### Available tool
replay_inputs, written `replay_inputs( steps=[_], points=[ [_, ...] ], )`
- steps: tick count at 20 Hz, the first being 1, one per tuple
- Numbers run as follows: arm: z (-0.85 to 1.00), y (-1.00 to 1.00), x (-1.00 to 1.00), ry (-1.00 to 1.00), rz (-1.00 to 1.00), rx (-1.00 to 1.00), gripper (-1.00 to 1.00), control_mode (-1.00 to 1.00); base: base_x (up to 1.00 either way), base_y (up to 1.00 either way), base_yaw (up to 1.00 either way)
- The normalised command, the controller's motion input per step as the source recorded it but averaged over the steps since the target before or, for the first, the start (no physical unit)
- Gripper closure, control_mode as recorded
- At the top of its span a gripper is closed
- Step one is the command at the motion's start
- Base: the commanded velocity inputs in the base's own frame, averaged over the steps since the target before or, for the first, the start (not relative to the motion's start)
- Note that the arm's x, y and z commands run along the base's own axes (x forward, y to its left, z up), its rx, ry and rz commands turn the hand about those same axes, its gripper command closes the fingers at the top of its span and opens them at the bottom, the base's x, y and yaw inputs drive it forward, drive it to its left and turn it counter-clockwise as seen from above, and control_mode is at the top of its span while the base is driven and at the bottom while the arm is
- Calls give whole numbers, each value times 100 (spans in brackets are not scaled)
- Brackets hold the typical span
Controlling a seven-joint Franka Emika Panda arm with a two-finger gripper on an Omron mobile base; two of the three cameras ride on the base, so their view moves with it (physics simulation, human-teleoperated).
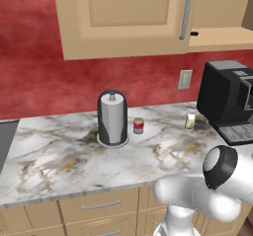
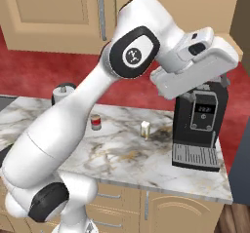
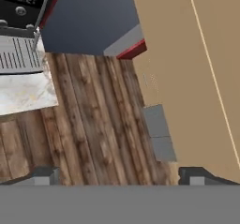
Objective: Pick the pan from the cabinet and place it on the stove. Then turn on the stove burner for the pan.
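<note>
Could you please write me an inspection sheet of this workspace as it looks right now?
Surface: marble counter, bare in front.
Job's things: cabinet door shut in the left base view, grey bar handle; a dark grey slab at the counter's left edge, too little showing to name it.
Clutter: paper towel roll, red can, small shaker, coffee machine.
End effector: end effector open, nothing between the fingertips, over wooden floor beside a tan panel.
Cables: nothing seen.
Surroundings: red wall, wall outlet, drawers.
</note>
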Motion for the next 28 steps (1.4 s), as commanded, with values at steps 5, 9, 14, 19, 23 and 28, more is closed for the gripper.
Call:
replay_inputs(
  steps=[5, 9, 14, 19, 23, 28],
  points=[
    [-1, 100, -42, -25, 11, 10, -100, -100, 0, 0, 0],
    [-6, 100, -26, -29, 13, 13, -100, -100, 0, 0, 0],
    [0, 95, -1, -33, 9, 15, -100, -100, 0, 0, 0],
    [0, 76, 3, -35, 9, 15, -100, -100, 0, 0, 0],
    [6, 60, 14, -31, 11, 13, -100, -100, 0, 0, 0],
    [15, 44, 29, -25, 15, 13, -100, -100, 0, 0, 0]
  ],
)
